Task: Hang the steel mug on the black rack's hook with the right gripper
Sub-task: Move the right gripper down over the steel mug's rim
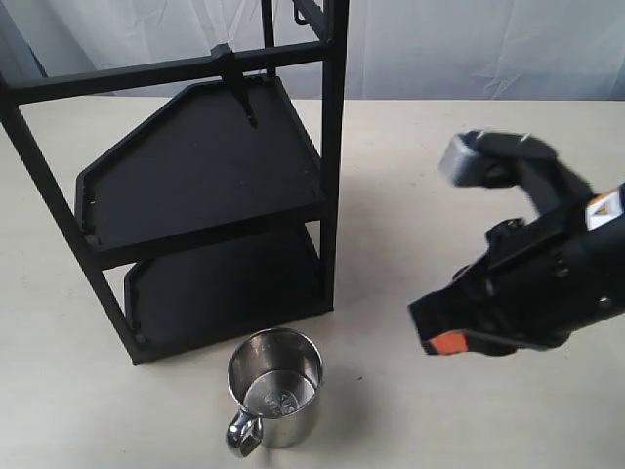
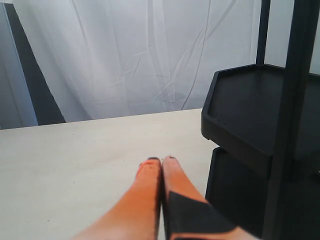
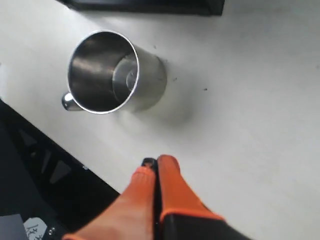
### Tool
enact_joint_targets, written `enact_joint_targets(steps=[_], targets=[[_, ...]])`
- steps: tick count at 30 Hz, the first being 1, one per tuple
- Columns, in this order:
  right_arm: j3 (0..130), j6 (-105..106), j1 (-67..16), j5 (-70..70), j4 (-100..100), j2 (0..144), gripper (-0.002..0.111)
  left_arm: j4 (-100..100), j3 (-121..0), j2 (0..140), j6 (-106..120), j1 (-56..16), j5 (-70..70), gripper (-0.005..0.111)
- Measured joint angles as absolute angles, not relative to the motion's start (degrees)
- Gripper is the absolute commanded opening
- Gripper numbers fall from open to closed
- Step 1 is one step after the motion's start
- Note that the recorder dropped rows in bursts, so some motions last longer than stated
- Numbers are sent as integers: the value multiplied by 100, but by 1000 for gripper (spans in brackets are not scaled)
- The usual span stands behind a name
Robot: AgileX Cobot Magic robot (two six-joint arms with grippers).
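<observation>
The steel mug [image 1: 275, 399] stands upright on the table in front of the black rack [image 1: 200, 186], its loop handle toward the near edge. The right wrist view shows the mug [image 3: 114, 72] from above, mouth open, well ahead of the fingertips. My right gripper [image 3: 156, 162] is shut and empty; in the exterior view it [image 1: 430, 337] hovers to the right of the mug, apart from it. The hook [image 1: 237, 86] hangs from the rack's upper crossbar, prong pointing down. My left gripper [image 2: 161, 161] is shut beside the rack's shelves [image 2: 247, 112], holding nothing.
A thinner curled black hook [image 1: 301, 12] sits high on the rack's top bar. The table's near edge [image 3: 75, 162] runs close to the mug, with dark floor beyond. A white curtain [image 2: 140, 55] hangs behind the table.
</observation>
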State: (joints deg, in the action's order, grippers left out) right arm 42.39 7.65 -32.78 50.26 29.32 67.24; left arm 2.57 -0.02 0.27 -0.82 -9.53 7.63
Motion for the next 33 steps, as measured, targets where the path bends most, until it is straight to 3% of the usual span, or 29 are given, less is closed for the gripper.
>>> enact_joint_targets(steps=[2,7,9,17,30,33], targets=[[4292,527,-3634,4927,2753,7063,6,257,-2,27,-82,-953,763,1],[4634,349,-4503,4598,2576,7802,45,257,-2,27,-82,-953,763,1],[4833,240,-4705,4491,2461,8036,52,257,-2,27,-82,-953,763,1],[5349,-938,-4786,4189,1487,8750,47,257,-2,27,-82,-953,763,1],[5552,-1083,-4786,4079,1607,9515,47,257,-2,27,-82,-953,763,1],[5552,-1083,-4786,3953,1604,9592,36,257,-2,27,-82,-953,763,1]])
